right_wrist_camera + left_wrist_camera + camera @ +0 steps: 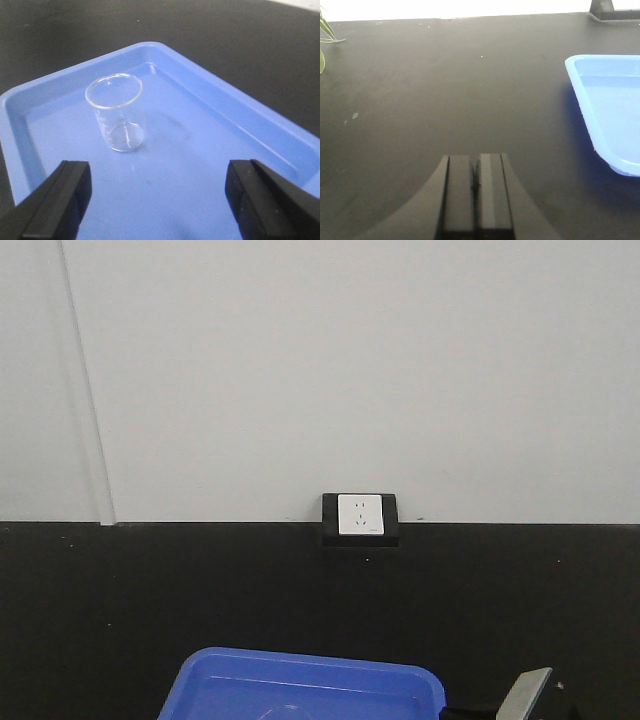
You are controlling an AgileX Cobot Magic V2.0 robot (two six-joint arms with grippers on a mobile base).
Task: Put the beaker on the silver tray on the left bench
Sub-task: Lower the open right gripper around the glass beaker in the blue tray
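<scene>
Your right gripper [157,172] is spread wide with nothing between its jaws, hovering over the near part of the blue tray [215,150]. The beaker [116,112] stands upright in that tray, ahead of the gripper and toward the left of its wrist view, touching neither jaw; it is clear and looks empty. Your left gripper [476,162] is closed tight on nothing above the black worktop [445,85], with the tray's corner off to its right. A wall socket [360,515] sits at the worktop's back edge.
</scene>
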